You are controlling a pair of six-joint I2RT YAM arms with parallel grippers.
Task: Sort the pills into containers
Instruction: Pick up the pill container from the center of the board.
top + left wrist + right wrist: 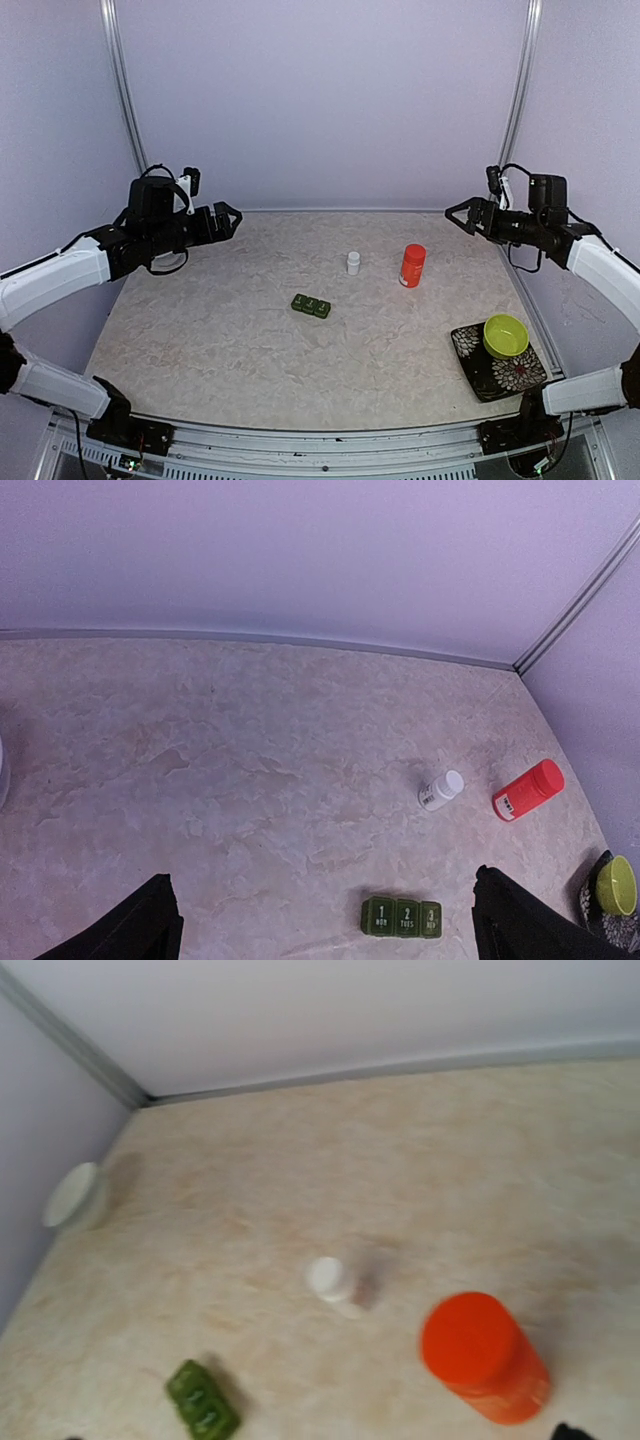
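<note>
Fingers point(150, 925) of the left gripper point(236, 220) stand wide apart with nothing between them, and it hangs high above the table's point(200, 330) left rear corner. A white bowl point(75, 1195) sits by the left wall, mostly hidden under that arm in the top view.

Near the table's centre lies the dark green pill box point(311, 305), flat on the marbled top, its three compartments in a row. The lids look closed and carry small white markings. It is probably light, stiff plastic that will skid if pushed. A pinch across its narrow width, on the long sides, seems the safest hold. One gripper would likely have to brace it while the other lifts a lid.

Behind it and to the right stands a small white bottle point(353, 262), then a taller red-orange bottle point(412, 265), both upright and capped. No loose pills show. Both look rigid, smooth and round, best held around the body.

A lime-green bowl point(505, 335) rests on a dark patterned mat point(475, 372) at the near right. The right gripper point(455, 215) hovers spread and empty over the right rear corner.
</note>
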